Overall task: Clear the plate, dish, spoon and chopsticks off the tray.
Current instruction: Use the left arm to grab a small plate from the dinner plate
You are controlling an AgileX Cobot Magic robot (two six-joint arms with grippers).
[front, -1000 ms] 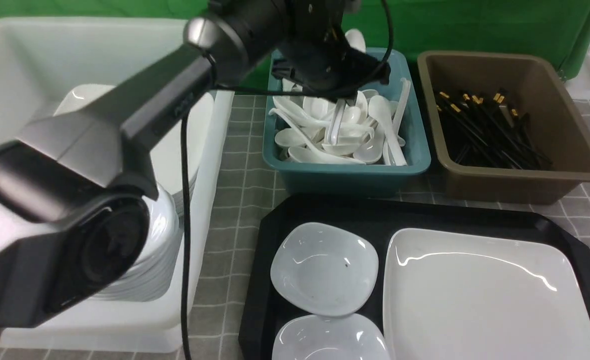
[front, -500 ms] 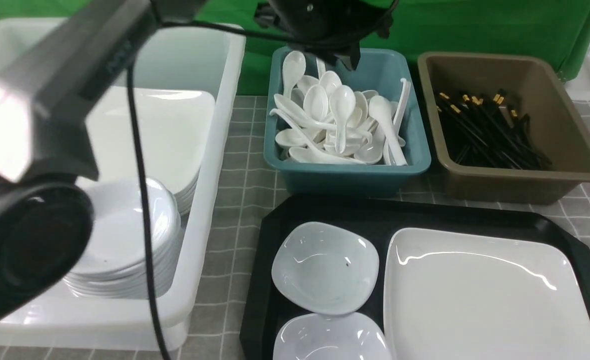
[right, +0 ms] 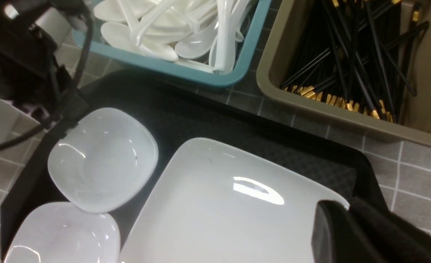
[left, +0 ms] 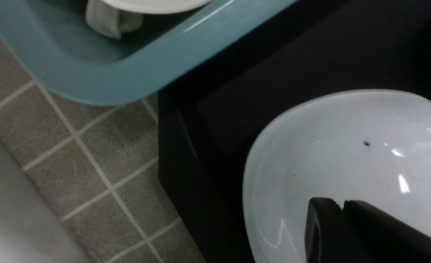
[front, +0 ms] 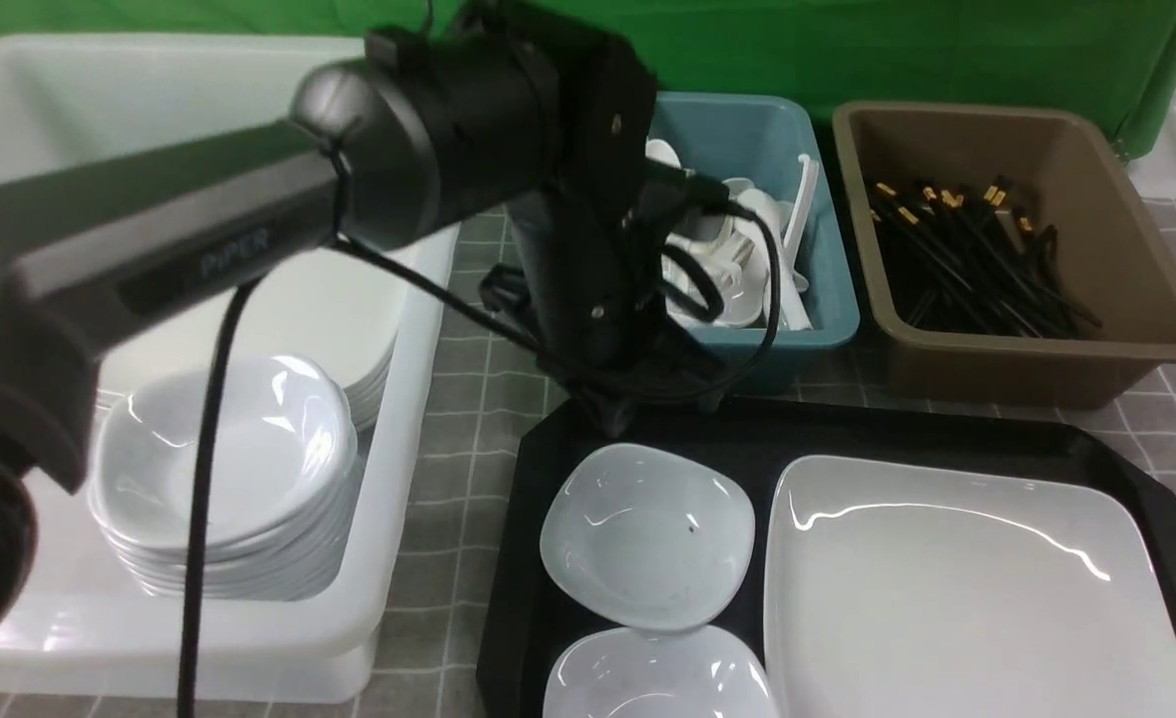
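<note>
The tray (front: 518, 558) lies nearest on the table (front: 468, 399). No spoon or chopsticks show on it. It carries a near dish (front: 659, 678), a far dish (front: 647, 534) whose rim meets the near one's, and the plate (front: 967, 598) beside both on the right.

The step in hand looks like lifting the far dish. The left end effector (left: 341, 206) hangs over that dish's bowl with its fingers pressed together and nothing between them. It should spread them wide first, then straddle the rim with one finger inside the bowl and one outside. The glaze is glossy and likely slippery, so a firm pinch low on the rim is safer. A straight lift before any swing should keep it from dragging the near dish. The right end effector (right: 347, 212) is held high above the near right side of the tray, its fingers also together and empty.

To the left, the white bin (front: 408, 449) holds a stack of dishes (front: 228, 469) in front and a stack of plates (front: 338, 309) behind, which is probably where the dish goes. Beyond the tray, the teal tub (front: 807, 329) is heaped with spoons (right: 153, 49). To its right, the brown tub (front: 1046, 369) holds a tangle of chopsticks (front: 977, 269).
</note>
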